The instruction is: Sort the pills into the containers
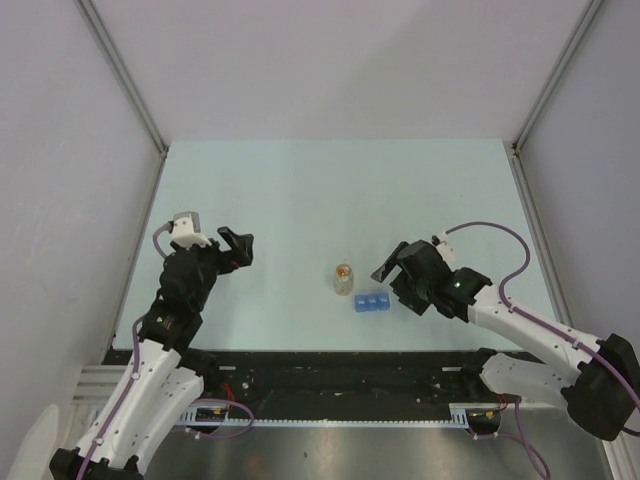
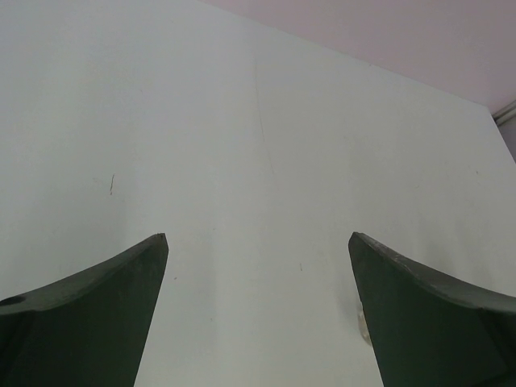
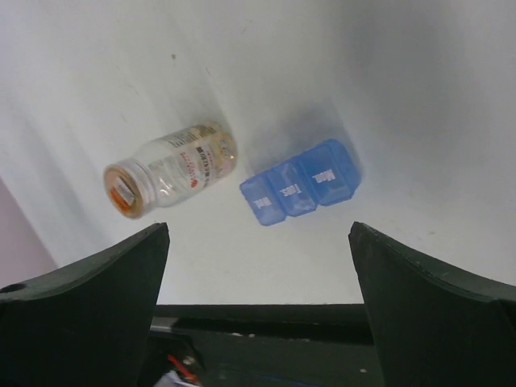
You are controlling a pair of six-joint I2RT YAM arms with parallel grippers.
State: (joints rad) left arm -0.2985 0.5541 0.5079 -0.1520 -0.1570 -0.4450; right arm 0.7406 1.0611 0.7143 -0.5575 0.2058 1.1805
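Note:
The containers are a translucent blue strip of three joined compartments [image 1: 372, 303] with closed lids, lying on the table near its front edge; in the right wrist view the strip [image 3: 300, 184] lies ahead of the fingertips. A small clear bottle [image 1: 344, 278] with an orange top stands just left of it, also seen in the right wrist view [image 3: 173, 168]. The pills are hidden; I cannot make any out. My right gripper [image 1: 392, 268] [image 3: 258, 227] hangs open just right of the strip, holding nothing. My left gripper [image 1: 243, 248] [image 2: 258, 236] is open over bare table, far left of the bottle.
The pale green table [image 1: 330, 190] is walled by white panels at the back and both sides. A black rail [image 1: 330, 372] runs along the near edge by the arm bases. A small pale speck [image 2: 363, 326] lies beside the left gripper's right finger.

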